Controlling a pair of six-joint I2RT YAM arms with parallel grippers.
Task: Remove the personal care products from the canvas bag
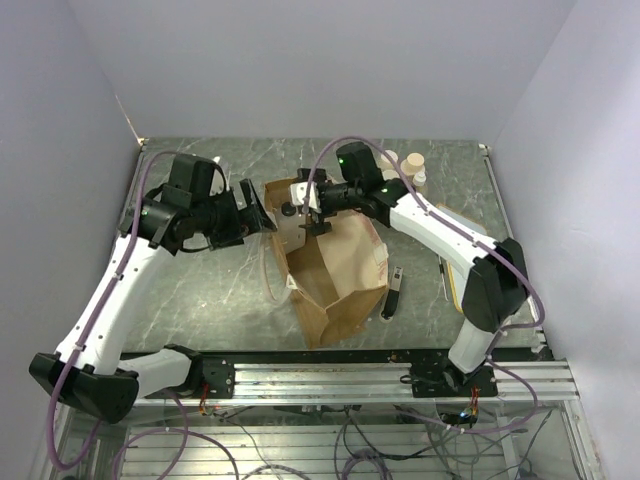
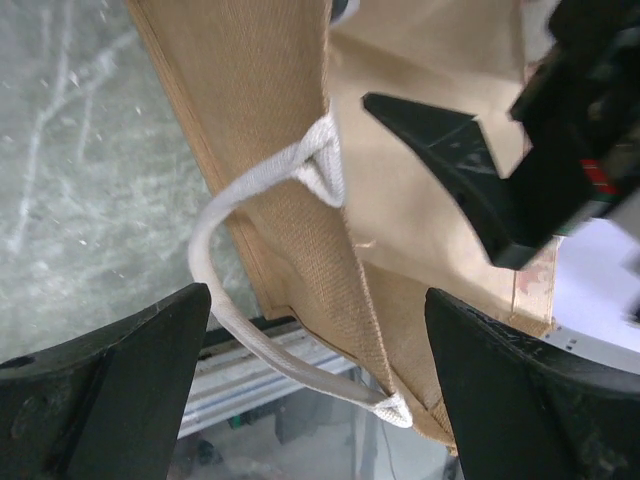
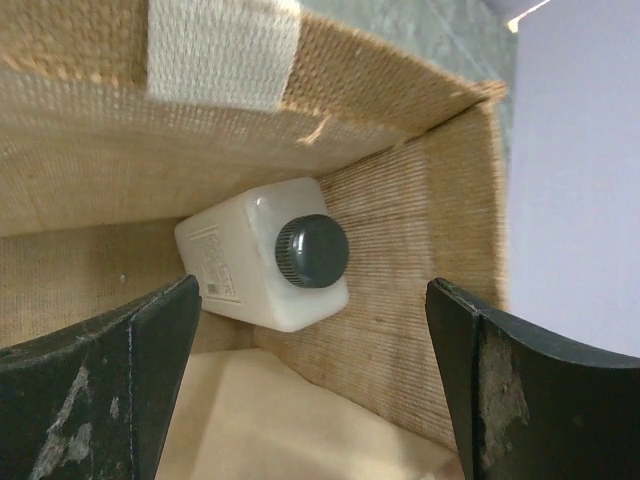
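**Trainee:** What was the status of the left claw [image 2: 315,295]?

**Technician:** Its fingers stood wide apart and gripped nothing. The cream strap [image 2: 215,215] and a side wall of the canvas bag [image 2: 270,120] lay between them.

**Trainee:** Where was the item left to remove?

**Technician:** A translucent white bottle [image 3: 262,265] with a black cap [image 3: 312,251] sat deep in a corner of the bag, against the fabric walls. The right claw [image 3: 312,285] hung above it, fingers spread and empty.

**Trainee:** How would it handle?

**Technician:** It was judged light and rigid, with smooth, probably slippery plastic. The flat-sided body looked a surer hold than the round cap, and the soft walls would likely yield to a finger. Other bottles [image 1: 413,161] stood on the surface [image 1: 200,290] further right, outside the bag.
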